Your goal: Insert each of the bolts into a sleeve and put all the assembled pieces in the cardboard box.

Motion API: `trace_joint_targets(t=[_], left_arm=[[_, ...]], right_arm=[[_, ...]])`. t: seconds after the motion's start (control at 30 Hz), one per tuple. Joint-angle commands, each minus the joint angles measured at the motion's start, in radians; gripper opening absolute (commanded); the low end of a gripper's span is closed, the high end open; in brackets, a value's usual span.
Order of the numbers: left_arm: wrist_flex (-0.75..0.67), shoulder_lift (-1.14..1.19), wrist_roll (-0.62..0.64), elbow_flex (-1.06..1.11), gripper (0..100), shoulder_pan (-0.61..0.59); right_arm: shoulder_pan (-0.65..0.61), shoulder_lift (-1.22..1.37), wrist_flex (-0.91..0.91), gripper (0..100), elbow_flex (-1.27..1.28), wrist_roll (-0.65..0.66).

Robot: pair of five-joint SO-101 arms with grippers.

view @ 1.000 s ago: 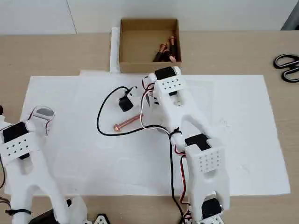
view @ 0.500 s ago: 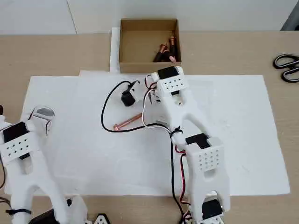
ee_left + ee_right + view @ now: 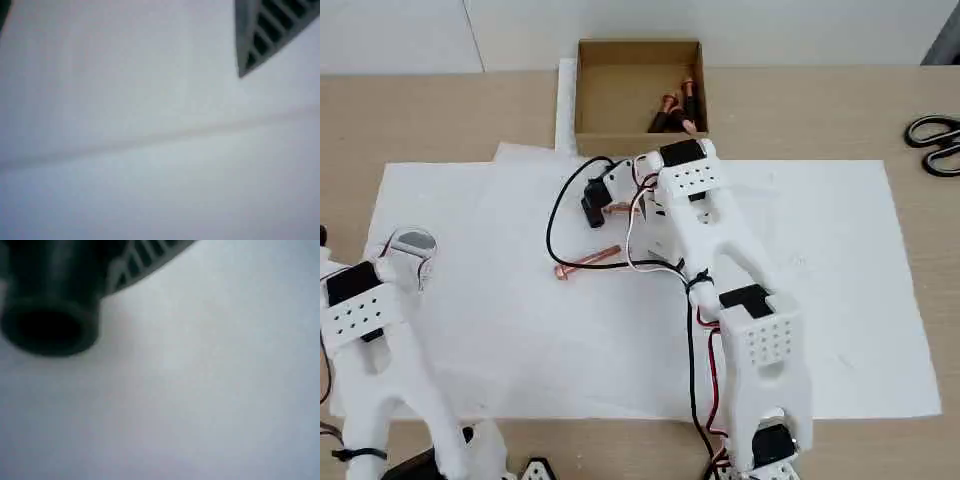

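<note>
My right hand (image 3: 623,203) grips a black sleeve (image 3: 50,315) over the white sheet (image 3: 820,280), near the cardboard box (image 3: 620,100). Two bolts lie on the sheet. I cannot tell if my left hand (image 3: 412,245) is clenched.

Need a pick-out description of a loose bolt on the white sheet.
Start at the white sheet spread on the table. Below the cardboard box, a copper bolt lies on it. It lies farther from the box than the other loose bolt; the remaining copper pieces are inside the box.
</note>
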Motion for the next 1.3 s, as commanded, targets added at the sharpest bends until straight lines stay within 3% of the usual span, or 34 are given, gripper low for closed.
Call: trace_joint_targets(t=[0.0,0.27,0.5,0.7,0.83,1.1,1.27], left_arm=[[0.000,-0.006,0.003,-0.004,30,0.003],[0.000,-0.006,0.003,-0.004,30,0.005],[0.002,-0.006,0.003,-0.004,30,0.048],[0.000,-0.006,0.003,-0.004,30,0.064],[0.000,-0.006,0.002,-0.004,30,0.064],[0.002,-0.006,-0.037,-0.002,30,0.069],[0.002,-0.006,-0.037,-0.002,30,0.069]], right_arm=[[0.001,-0.170,0.044,0.4,-0.018,-0.077],[0.031,-0.309,0.085,0.4,-0.017,-0.347],[0.064,-0.202,0.085,0.4,0.066,-0.565],[0.064,-0.061,0.065,1.2,0.064,-0.566],[0.059,-0.070,0.065,7.3,0.064,-0.566],[0.050,-0.068,0.050,8.4,0.064,-0.565],[0.025,-0.068,0.048,14.3,0.064,-0.551]])
